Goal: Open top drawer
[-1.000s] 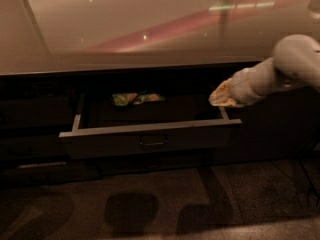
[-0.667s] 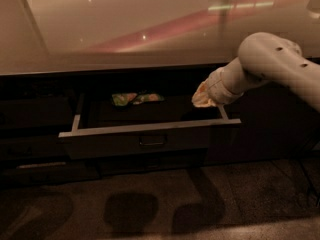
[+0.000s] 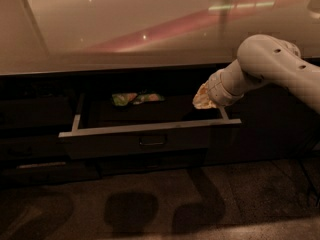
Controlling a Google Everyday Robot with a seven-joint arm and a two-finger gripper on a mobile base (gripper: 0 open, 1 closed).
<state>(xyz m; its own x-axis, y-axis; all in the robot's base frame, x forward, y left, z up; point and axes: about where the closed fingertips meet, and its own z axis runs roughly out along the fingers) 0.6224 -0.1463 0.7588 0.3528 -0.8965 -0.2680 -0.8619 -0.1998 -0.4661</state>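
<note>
Camera view. Standing open at centre frame: top drawer [image 3: 102, 145], below a pale counter [image 3: 125, 29], small loop handle [image 3: 151, 140] midway on its front. Lying at the tray's back: a green packet [image 3: 131, 98]. Hanging over the drawer's right rear corner, right of centre: gripper [image 3: 204, 98] on a white arm [image 3: 272, 64]. Apart or together, cannot tell.

- The top drawer [image 3: 110, 144] stands pulled out and level, with a dark front (small centred handle [image 3: 152, 140]) and a lighter rim [image 3: 125, 129].
- The gripper [image 3: 204, 98] hangs at its right end, seemingly above the tray.
</note>
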